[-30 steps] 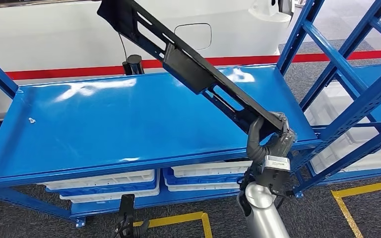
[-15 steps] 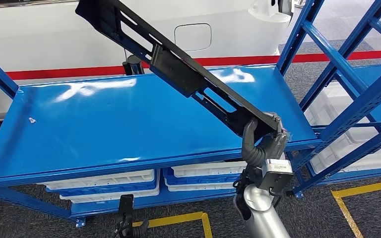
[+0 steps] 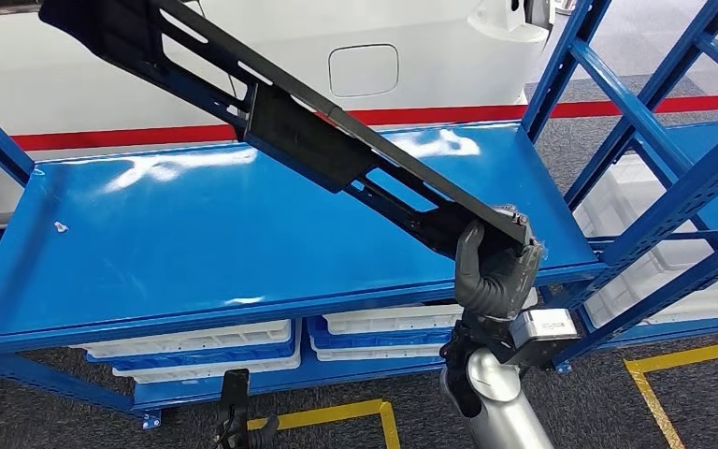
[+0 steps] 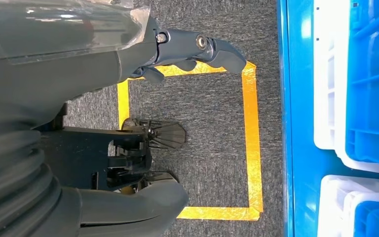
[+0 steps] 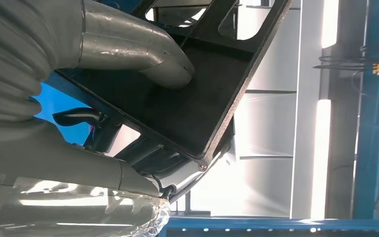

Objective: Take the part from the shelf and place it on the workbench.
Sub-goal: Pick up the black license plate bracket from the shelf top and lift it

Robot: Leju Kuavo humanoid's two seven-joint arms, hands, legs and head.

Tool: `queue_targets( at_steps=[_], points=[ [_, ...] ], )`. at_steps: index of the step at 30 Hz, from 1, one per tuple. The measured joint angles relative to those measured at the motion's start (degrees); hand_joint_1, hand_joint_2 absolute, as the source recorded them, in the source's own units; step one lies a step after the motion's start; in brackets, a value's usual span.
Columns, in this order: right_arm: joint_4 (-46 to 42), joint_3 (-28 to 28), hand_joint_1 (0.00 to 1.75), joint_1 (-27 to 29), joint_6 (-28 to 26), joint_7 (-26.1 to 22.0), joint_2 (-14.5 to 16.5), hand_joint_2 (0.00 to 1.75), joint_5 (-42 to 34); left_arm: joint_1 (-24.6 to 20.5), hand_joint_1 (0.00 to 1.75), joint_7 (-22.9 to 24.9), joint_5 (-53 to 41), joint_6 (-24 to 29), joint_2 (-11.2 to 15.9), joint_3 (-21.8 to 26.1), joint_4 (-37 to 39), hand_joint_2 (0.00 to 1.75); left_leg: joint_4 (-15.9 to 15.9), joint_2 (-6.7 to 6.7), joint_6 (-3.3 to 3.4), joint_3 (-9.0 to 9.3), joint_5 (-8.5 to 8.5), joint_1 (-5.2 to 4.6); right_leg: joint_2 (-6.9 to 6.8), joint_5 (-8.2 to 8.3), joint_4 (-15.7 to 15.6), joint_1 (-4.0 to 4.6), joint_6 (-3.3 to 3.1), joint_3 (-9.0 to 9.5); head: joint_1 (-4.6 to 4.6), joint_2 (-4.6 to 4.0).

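Head view: the right robot hand (image 3: 492,271) grips the near end of the long black part (image 3: 290,131), fingers wrapped around it just beyond the front right corner of the blue desk (image 3: 196,234). The part slants up and away to the left, held in the air above the desk top with no end resting on it. Judging from this, the pick from the shelf is done and the set-down is what remains. The desk top under the part is bare and glossy, so there is open room along most of its length. The tight spots are the blue upright posts (image 3: 636,122) at the right, near the robot hand, and the white car body behind, close to the part's far end. White bins (image 3: 196,341) sit on the lower level.

Left wrist view: the left robot hand (image 4: 187,49) hangs over grey carpet (image 4: 212,113) marked with yellow tape (image 4: 251,138); it holds nothing, fingers loosely curled and slightly apart.

Right wrist view: the thick grey thumb (image 5: 148,59) presses on the flat black face of the part, clamping it against the fingers below. The part's outer edge juts free, with a blue frame beam (image 5: 375,98) beyond it.
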Motion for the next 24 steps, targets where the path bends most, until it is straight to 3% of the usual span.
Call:
queue_targets(
  at_steps=[14,20,22,24],
  points=[
    [-0.3,0.1,1.75,0.4,-2.3,-0.7,-0.4,1.75,1.4,0.0,0.0,0.1,0.0,-0.5,0.1,-0.3,0.0,1.75,0.1,-0.01,0.24,-0.01,-0.15,-0.44,0.0,0.01,0.0,-0.43,0.09,0.02,0.0,0.0],
    [-0.3,0.1,1.75,0.4,-2.8,-0.6,-0.3,1.75,1.4,0.0,0.0,0.0,0.6,0.0,0.1,-0.3,0.0,1.75,-0.2,0.07,1.23,0.22,-0.01,-0.67,-0.01,-0.05,0.0,-0.88,0.84,0.03,-0.02,0.01],
    [-0.3,0.2,1.75,0.3,-2.9,-0.6,-0.2,1.75,1.4,0.0,0.0,0.0,0.8,0.0,0.0,-0.3,0.0,1.75,-0.9,0.26,1.81,0.63,0.42,-0.23,0.0,-1.72,2.7,-0.86,0.75,-1.14,0.12,0.01],
    [-0.3,0.2,1.75,0.3,-2.9,-0.5,-0.3,1.75,1.4,0.0,0.0,0.0,0.9,0.0,0.0,-0.3,0.0,1.75,-1.1,0.37,2.03,0.76,0.56,0.02,0.02,-5.08,9.9,-0.86,0.42,-4.35,0.31,0.01]
  ],
)
